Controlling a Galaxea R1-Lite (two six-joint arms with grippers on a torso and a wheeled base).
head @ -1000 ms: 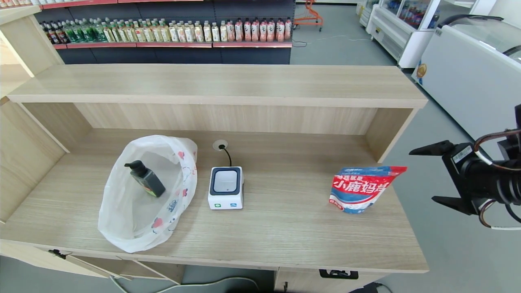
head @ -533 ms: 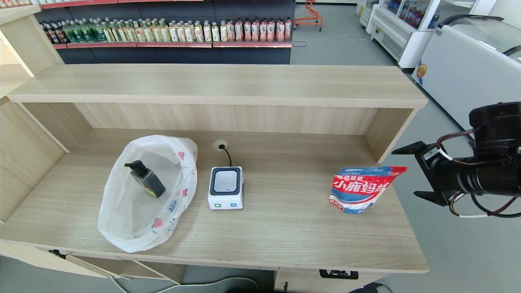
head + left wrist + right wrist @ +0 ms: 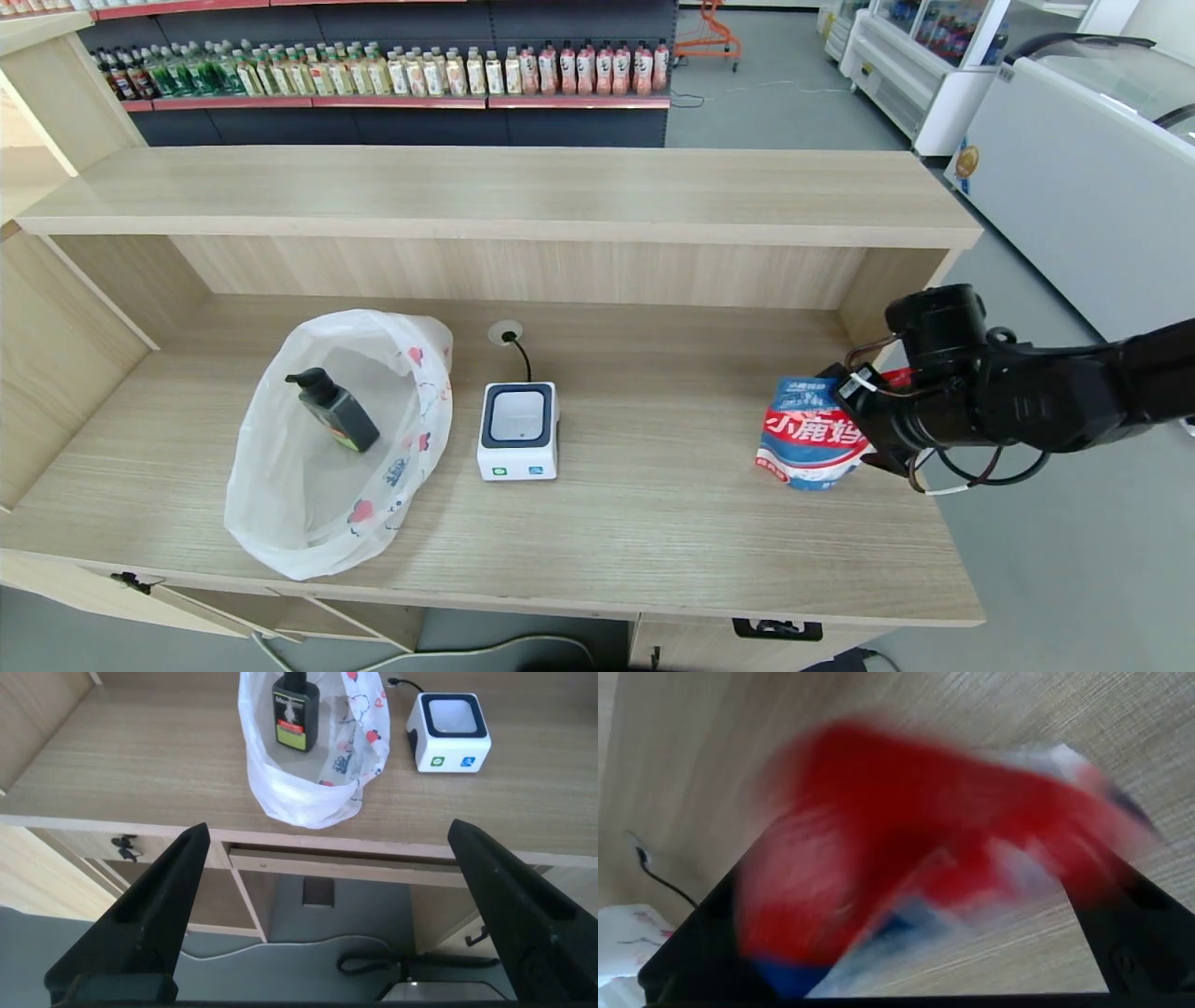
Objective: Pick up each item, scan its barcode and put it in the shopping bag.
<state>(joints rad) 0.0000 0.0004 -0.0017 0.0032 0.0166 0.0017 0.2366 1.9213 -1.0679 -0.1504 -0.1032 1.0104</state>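
Observation:
A red, white and blue pouch (image 3: 808, 434) stands at the right end of the wooden counter (image 3: 653, 523). My right gripper (image 3: 864, 425) comes in from the right, open, with one finger on each side of the pouch's right part; the pouch (image 3: 915, 849) sits blurred between the fingers of my right gripper (image 3: 915, 943). A white shopping bag (image 3: 280, 504) lies open at the left with a dark pump bottle (image 3: 336, 413) inside. The white scanner (image 3: 518, 429) sits mid-counter. My left gripper (image 3: 336, 915) hangs open in front of the counter, higher than its top, facing the bag (image 3: 299, 803), bottle (image 3: 293, 719) and scanner (image 3: 450, 730).
A raised shelf (image 3: 495, 196) runs along the back of the counter, with side walls at both ends (image 3: 887, 299). The scanner's cable goes into a hole (image 3: 505, 333) behind it. White freezers (image 3: 1074, 168) stand to the right.
My right arm has swung left from beside the counter to the pouch, and its open fingers now straddle it. The pouch, bag and scanner have stayed put.

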